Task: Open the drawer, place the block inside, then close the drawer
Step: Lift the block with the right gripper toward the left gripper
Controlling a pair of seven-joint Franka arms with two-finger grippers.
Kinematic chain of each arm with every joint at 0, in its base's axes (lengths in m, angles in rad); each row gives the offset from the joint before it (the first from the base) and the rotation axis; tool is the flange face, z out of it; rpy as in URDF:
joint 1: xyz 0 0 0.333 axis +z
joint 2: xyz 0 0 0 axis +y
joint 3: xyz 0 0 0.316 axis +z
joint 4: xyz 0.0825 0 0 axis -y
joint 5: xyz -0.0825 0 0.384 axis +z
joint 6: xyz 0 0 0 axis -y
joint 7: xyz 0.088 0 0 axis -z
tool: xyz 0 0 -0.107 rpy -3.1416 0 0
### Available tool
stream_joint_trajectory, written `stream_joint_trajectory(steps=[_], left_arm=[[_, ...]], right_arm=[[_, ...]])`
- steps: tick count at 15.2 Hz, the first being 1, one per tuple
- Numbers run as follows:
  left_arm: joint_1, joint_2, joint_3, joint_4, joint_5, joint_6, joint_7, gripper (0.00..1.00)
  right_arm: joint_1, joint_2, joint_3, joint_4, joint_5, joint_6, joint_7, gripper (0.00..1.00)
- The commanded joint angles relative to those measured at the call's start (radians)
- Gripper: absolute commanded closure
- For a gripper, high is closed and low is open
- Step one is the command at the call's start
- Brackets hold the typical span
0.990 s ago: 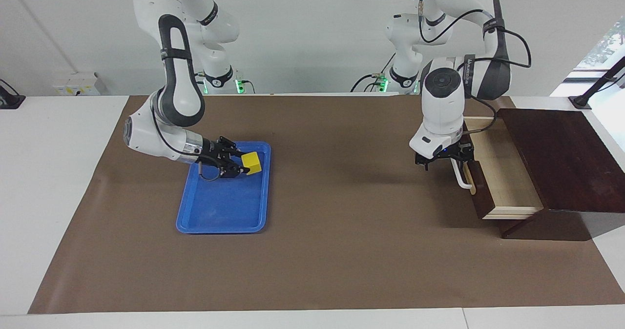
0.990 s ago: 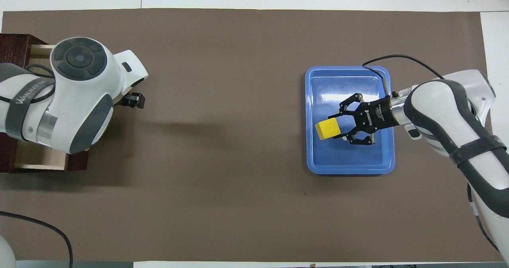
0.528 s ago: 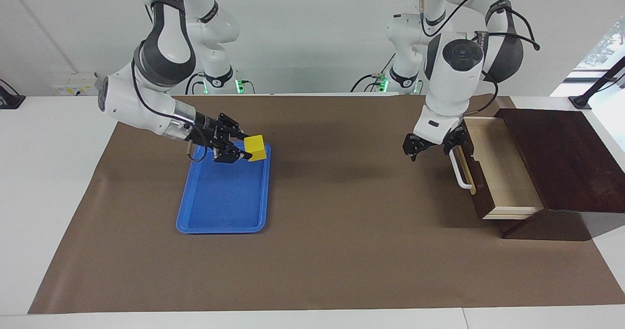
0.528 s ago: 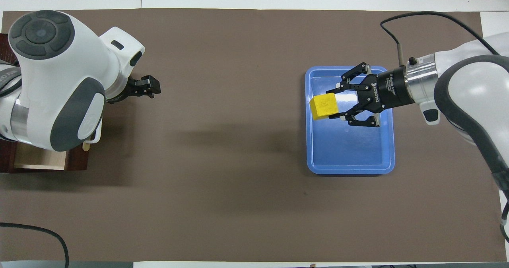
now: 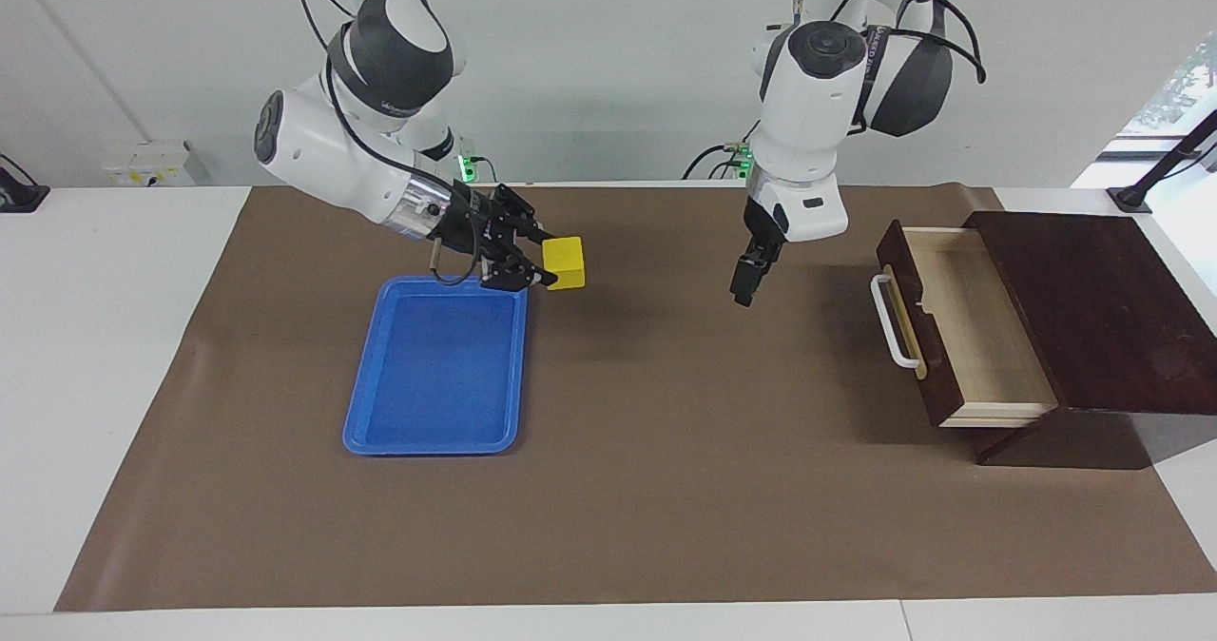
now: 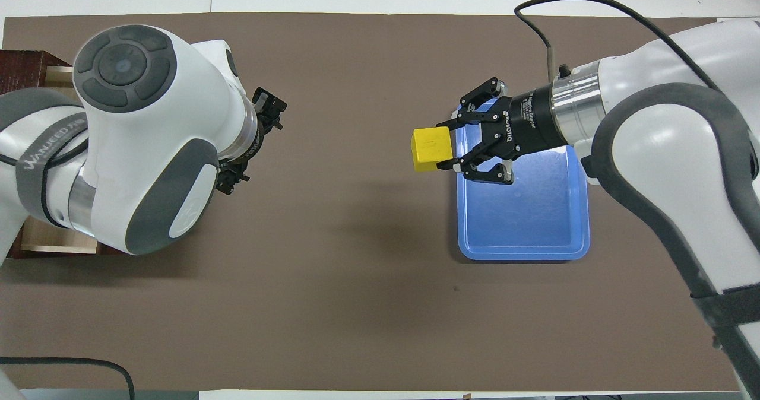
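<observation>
My right claw (image 5: 542, 265) pinches the block (image 5: 565, 262) in the air, off the blue tray (image 5: 433, 413) on the side toward the drawer. My left claw (image 5: 744, 284) hangs over bare mat in front of the drawer (image 5: 960, 337), which stands open; I cannot tell its fingers' spread.

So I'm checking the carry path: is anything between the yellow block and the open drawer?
Only the left claw, hanging in the air over the mat between the block, held by the right claw, and the open drawer. Nothing lies on the mat there.
</observation>
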State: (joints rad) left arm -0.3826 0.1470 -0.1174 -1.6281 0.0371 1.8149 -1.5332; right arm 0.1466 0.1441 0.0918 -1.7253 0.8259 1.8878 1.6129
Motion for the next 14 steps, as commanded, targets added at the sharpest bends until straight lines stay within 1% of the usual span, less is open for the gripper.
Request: stream_joint_trajectory(steps=[1,4,6,8,9,14], left_arm=[[-0.030,0.016,0.013,0.042,-0.040,-0.032,-0.227,0.00],[-0.042,0.075,0.013,0.146,-0.045,-0.103,-0.379,0.00],[-0.056,0.127,0.013,0.236,-0.046,-0.149,-0.461,0.00],[-0.087,0.167,0.019,0.289,-0.043,-0.189,-0.510,0.00],[-0.090,0.180,0.019,0.298,-0.040,-0.203,-0.533,0.00],[-0.105,0.180,0.018,0.300,-0.045,-0.206,-0.576,0.00]], right_arm=[[0.048,0.017,-0.001,0.026,-0.016,0.028,0.039,1.00],[0.089,0.017,-0.001,0.020,-0.021,0.053,0.041,1.00],[0.105,0.015,-0.001,0.016,-0.021,0.069,0.051,1.00],[0.125,0.015,-0.001,0.015,-0.021,0.105,0.064,1.00],[0.137,0.015,-0.001,0.015,-0.022,0.120,0.071,1.00],[0.172,0.017,-0.001,0.013,-0.021,0.163,0.084,1.00]])
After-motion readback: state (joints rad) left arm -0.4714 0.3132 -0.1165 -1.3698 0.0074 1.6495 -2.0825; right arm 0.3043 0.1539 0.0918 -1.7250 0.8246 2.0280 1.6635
